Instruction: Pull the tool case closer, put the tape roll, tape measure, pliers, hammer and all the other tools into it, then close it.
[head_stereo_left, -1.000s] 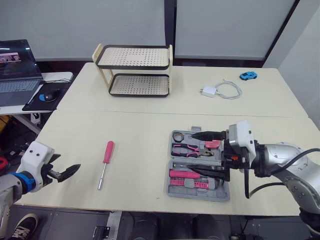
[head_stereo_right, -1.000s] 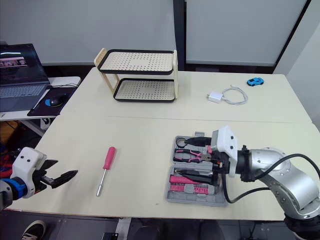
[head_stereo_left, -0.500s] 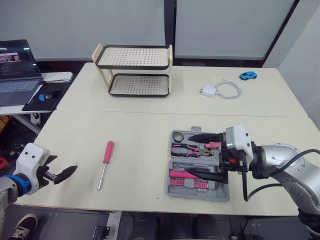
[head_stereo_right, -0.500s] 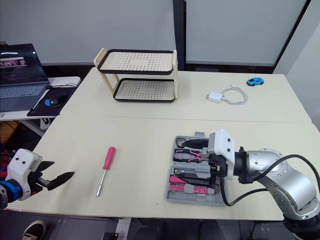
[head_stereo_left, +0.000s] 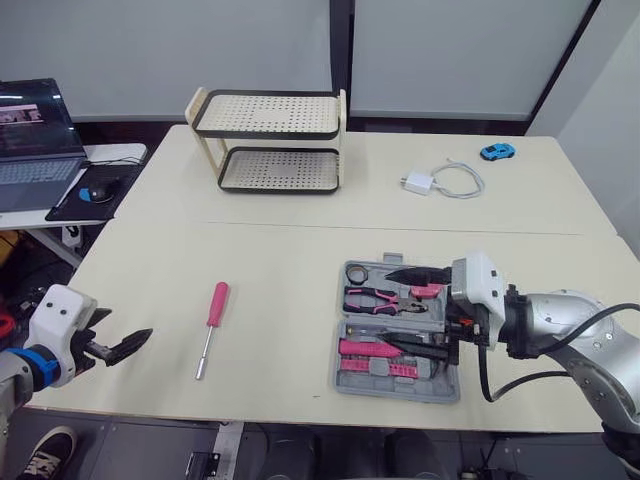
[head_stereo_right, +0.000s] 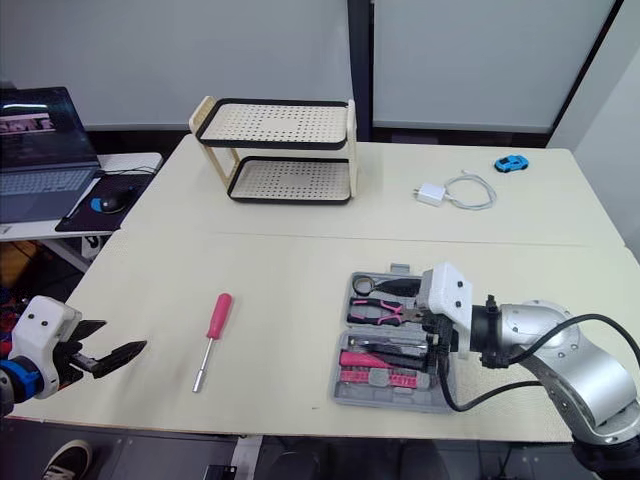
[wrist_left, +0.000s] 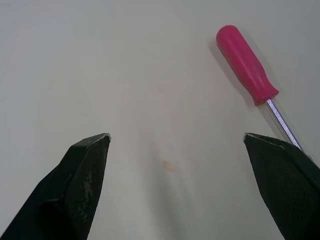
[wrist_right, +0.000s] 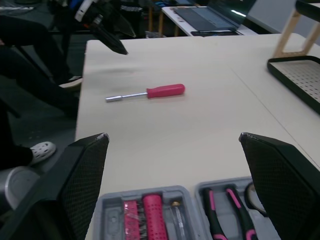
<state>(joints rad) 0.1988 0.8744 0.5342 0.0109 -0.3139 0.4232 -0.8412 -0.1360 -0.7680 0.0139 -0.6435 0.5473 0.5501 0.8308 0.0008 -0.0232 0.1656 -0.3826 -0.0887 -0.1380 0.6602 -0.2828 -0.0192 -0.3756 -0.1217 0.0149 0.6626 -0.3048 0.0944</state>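
Observation:
The grey tool case (head_stereo_left: 345, 375) lies open near the table's front edge, right of centre. Inside it are pink-handled pliers (head_stereo_left: 372, 298), a ring-shaped tool (head_stereo_left: 355, 272) and several pink tools (head_stereo_left: 370, 350). My right gripper (head_stereo_left: 412, 308) hovers open just over the case's right half, one finger above each tray, holding nothing. A pink-handled screwdriver (head_stereo_left: 210, 315) lies alone on the table to the left of the case, also seen as the screwdriver (wrist_left: 247, 65). My left gripper (head_stereo_left: 128, 347) is open and empty at the table's front left edge, pointing at the screwdriver from a short distance.
A two-tier perforated rack (head_stereo_left: 268, 140) stands at the back. A white charger with cable (head_stereo_left: 440, 180) and a blue toy car (head_stereo_left: 495, 151) lie at the back right. A laptop (head_stereo_left: 30, 140) and mouse sit on a side table at the left.
My right gripper has sunk a little lower over the case. My left gripper has drifted slightly back to the left. Both stay open.

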